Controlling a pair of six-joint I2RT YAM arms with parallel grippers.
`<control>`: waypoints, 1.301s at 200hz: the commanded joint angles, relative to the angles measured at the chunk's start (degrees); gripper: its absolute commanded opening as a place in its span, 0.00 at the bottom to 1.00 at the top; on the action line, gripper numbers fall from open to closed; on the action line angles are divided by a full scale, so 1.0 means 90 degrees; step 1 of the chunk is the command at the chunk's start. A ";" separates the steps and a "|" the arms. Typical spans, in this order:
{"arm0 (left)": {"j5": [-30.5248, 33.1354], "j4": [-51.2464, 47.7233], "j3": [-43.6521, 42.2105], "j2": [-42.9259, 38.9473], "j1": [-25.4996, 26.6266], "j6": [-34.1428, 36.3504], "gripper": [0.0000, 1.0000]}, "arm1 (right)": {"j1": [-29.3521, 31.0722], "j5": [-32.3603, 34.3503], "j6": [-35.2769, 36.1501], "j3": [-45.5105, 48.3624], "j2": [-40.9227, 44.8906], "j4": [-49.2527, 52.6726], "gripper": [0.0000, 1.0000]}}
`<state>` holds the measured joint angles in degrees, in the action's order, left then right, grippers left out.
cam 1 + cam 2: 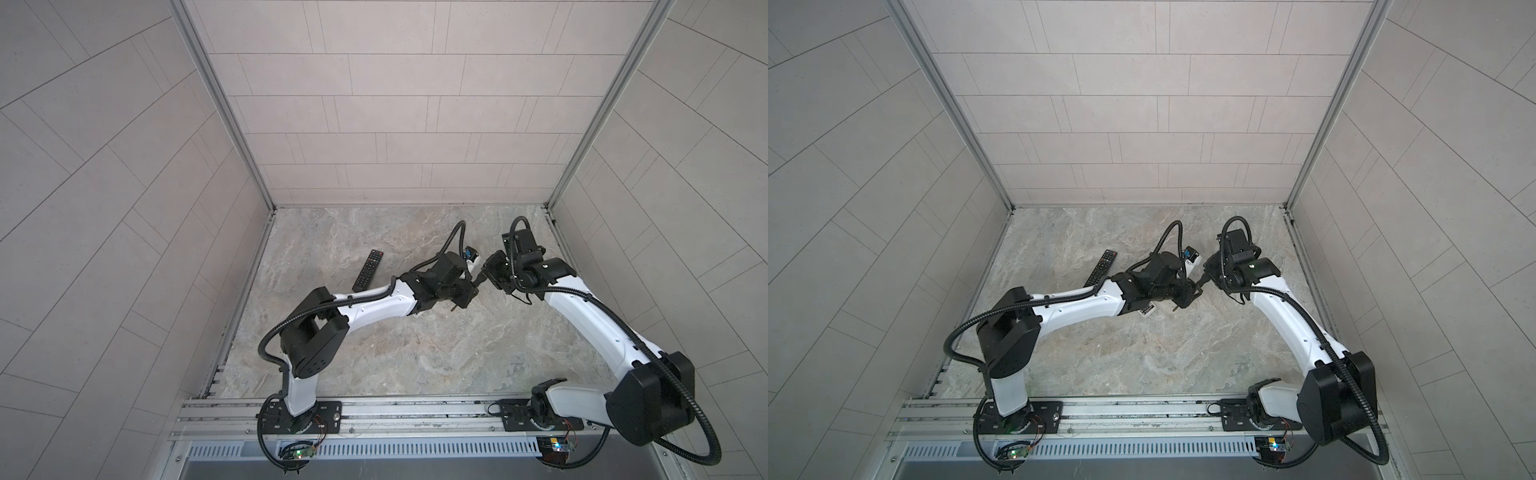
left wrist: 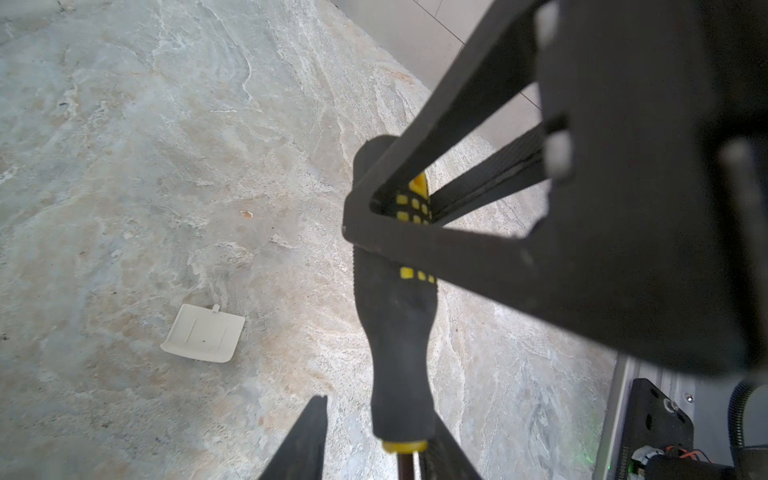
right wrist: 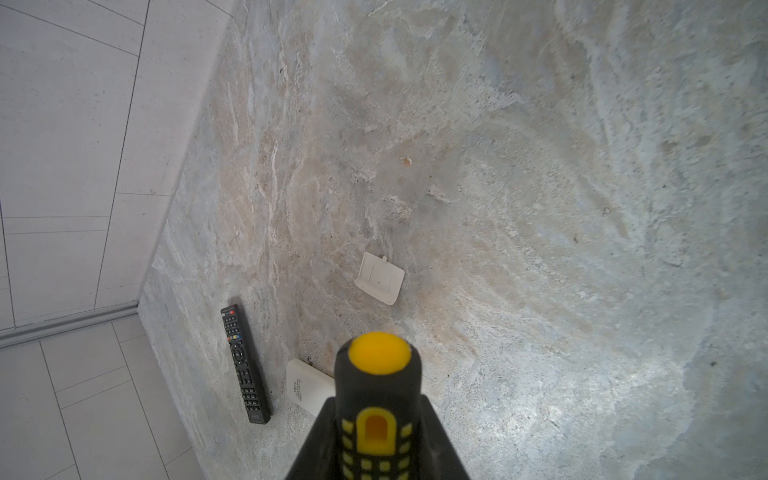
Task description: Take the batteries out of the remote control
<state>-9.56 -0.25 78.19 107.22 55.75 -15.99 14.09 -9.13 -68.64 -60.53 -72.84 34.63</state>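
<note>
Above the table (image 1: 374, 353), right gripper (image 3: 378, 436) clamps the screwdriver (image 2: 399, 332) (left gripper (image 2: 378, 432) straddles it, ajar).

Black remote (image 1: 368, 270) (image 3: 245, 363): long, slim, laid flat on the surface (image 1: 374, 353), button side up, red key at the end toward the back, near the surface's left edge and angled to it. White remote (image 3: 305, 388): laid just beside the black one's near end. Only a rounded end with small print is shown, the rest is hidden.

Near half of the table (image 1: 395, 361) open; black remote (image 1: 368, 270), white remote (image 3: 307, 390) and white cover (image 3: 379, 284) (small, flat) obstruct far left and centre.
</note>
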 commanded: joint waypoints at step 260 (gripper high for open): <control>-0.1591 0.1327 0.0023 -0.0224 -0.0656 -0.0836 0.00 | -0.0402 -0.0688 0.0635 0.0815 0.0991 -0.1280 0.71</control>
<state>-19.00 5.41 78.94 107.26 51.57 -20.14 12.43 -12.80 -66.13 -56.03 -67.16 27.77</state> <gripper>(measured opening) 0.181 0.704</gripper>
